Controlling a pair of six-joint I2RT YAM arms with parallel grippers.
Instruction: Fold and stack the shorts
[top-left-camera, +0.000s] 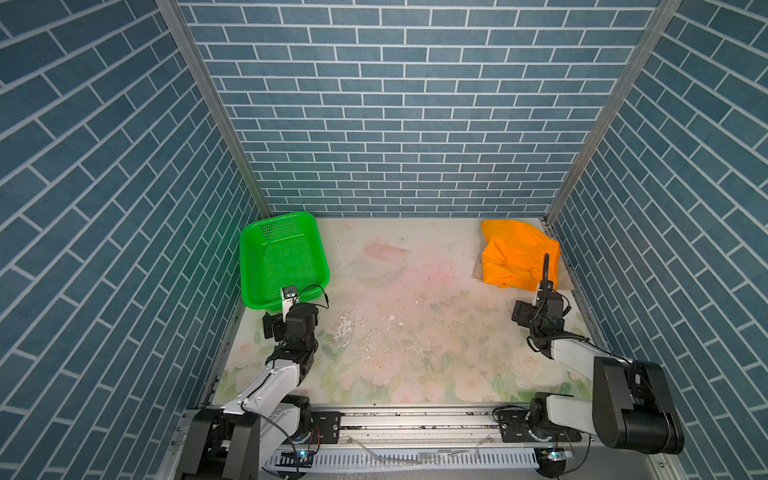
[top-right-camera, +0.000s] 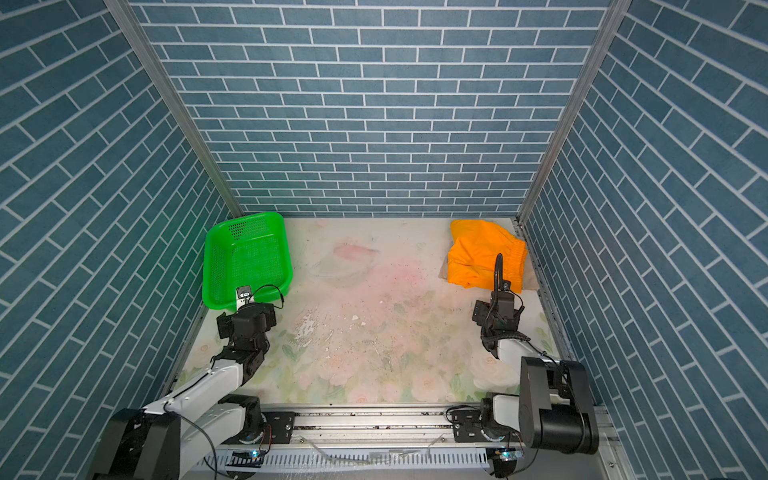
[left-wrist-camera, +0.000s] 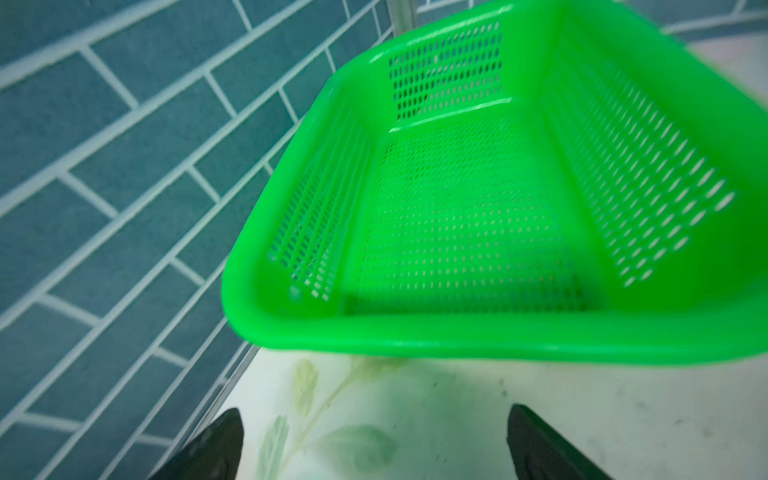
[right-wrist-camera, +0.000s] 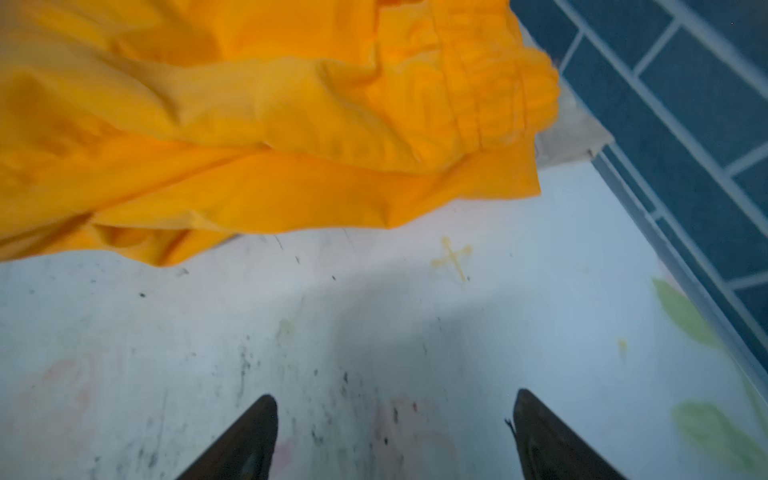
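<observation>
Two pairs of shorts are piled in the far right corner of the counter (top-left-camera: 415, 332), close to the right wall. The orange shorts (top-left-camera: 515, 257) lie bunched on top, with the gathered waistband turned toward that wall. The beige shorts (top-left-camera: 478, 270) are underneath, and I see only pale edges poking out on either side of the orange cloth. From the right wrist camera, the orange shorts (right-wrist-camera: 249, 124) fill the upper part of the view in loose folds, and a strip of the beige shorts (right-wrist-camera: 569, 141) shows past the waistband beside the wall.

My right end effector (right-wrist-camera: 395, 397) sits over bare counter near the front edge of the orange cloth, not touching it. Its two dark fingers (right-wrist-camera: 548, 440) stand wide apart with nothing between them.

A green basket (top-left-camera: 249, 266) stands in the far left corner, against the left wall and well apart from the shorts. My left end effector (left-wrist-camera: 374, 419) is just in front of the near rim of the basket (left-wrist-camera: 457, 336), clear of it, over a leaf print on the counter. Its fingers (left-wrist-camera: 216, 449) are also spread wide and hold nothing.

I cannot tell from these views whether my right end effector touches the counter; the left one does not.
</observation>
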